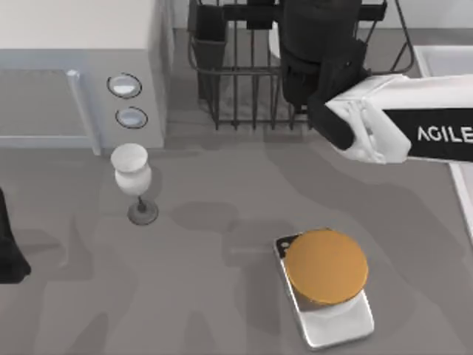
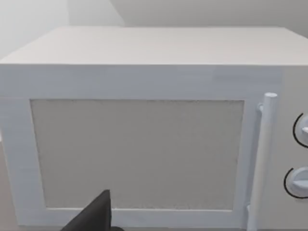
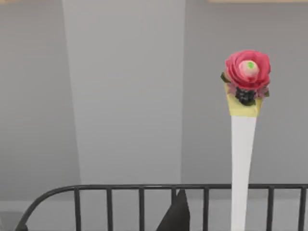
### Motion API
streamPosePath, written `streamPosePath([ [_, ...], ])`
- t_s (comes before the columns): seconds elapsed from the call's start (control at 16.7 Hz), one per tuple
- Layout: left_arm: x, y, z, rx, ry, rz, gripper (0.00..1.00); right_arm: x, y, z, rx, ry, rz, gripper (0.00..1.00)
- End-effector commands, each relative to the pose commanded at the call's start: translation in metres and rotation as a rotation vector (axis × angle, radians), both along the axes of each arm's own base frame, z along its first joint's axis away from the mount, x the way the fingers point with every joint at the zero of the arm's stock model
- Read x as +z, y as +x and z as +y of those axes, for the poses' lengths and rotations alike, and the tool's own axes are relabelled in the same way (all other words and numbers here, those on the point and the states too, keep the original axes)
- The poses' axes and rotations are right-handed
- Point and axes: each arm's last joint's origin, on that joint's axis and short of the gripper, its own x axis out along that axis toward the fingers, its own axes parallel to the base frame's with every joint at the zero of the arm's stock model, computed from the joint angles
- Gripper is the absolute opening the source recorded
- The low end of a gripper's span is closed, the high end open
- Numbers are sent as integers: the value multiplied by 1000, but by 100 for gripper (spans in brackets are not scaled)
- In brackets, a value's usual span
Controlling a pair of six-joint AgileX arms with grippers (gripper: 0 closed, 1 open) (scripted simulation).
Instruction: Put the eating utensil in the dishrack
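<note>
The eating utensil [image 3: 242, 144] has a long white handle topped by a red rose ornament, and it stands upright in the right wrist view. It is just above the curved black rim of the dishrack [image 3: 120, 187]. My right gripper [image 1: 319, 63] hangs over the dishrack [image 1: 236, 96] at the back of the table and is not holding the utensil. One dark finger [image 3: 177, 214] shows beside the handle. The rack's dark cup [image 1: 211, 41] is at its left corner. My left gripper [image 1: 9, 255] is parked at the table's left edge.
A white microwave [image 1: 74, 74] fills the back left, facing the left wrist camera [image 2: 144, 144]. A white wine glass [image 1: 133, 177] stands in front of it. An orange disc [image 1: 325, 266] lies on a silver slab at the front right. A white ledge [image 1: 447, 59] borders the rack's right.
</note>
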Motion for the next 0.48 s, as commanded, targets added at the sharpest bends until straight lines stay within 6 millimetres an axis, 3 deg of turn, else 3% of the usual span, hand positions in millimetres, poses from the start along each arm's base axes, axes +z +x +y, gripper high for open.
streamPosePath([
  [0.18,0,0,0,0,0,0,100,0,0,0,0,0,0,98],
  [0.48,0,0,0,0,0,0,100,0,0,0,0,0,0,100],
])
